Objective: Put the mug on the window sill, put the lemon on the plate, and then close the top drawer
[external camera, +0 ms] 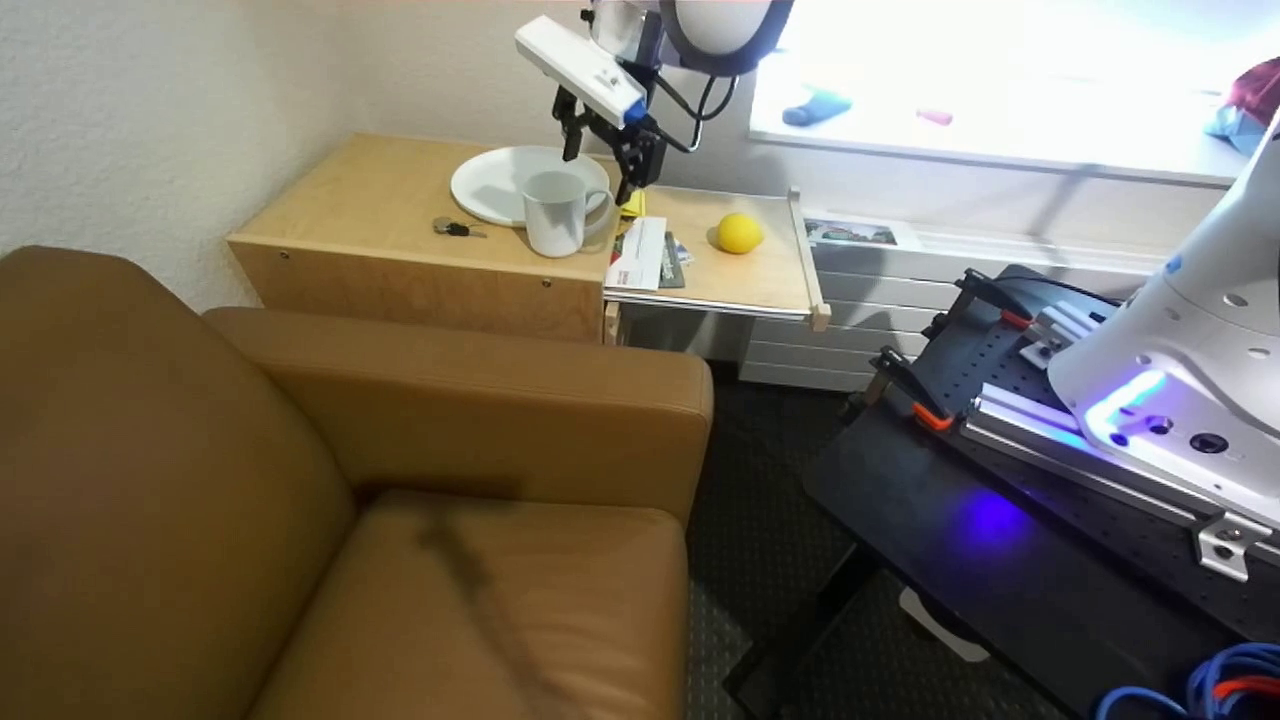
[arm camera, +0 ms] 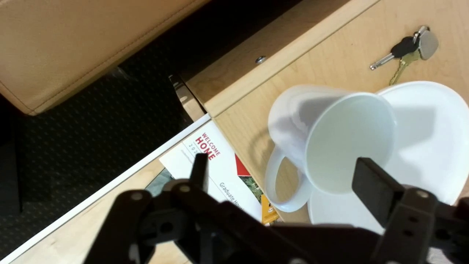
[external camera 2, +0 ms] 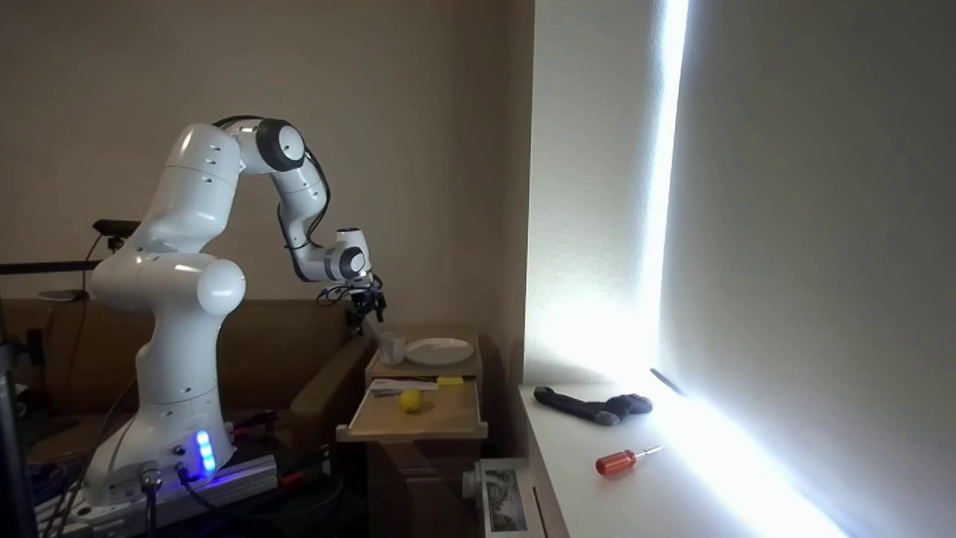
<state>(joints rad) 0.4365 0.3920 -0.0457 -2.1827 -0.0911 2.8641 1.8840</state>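
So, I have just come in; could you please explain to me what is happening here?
A robot arm holds its tool open near the mug, gripping nothing; probably it will pick the mug up next. The mug stands upright on the cabinet, beside the plate. The lemon lies in the pulled-out top drawer, near some papers. The mug is not yet on the window sill, the lemon not yet on the plate, and the drawer is not closed.

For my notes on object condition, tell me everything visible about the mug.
The mug is plain white, smooth and ceramic-looking, with one loop handle pointing toward the open top drawer. It stands upright on the light-wood cabinet, close beside the plate; whether they touch I can't tell. Nothing shows inside it. The open fingers hang higher, apparently not touching it.
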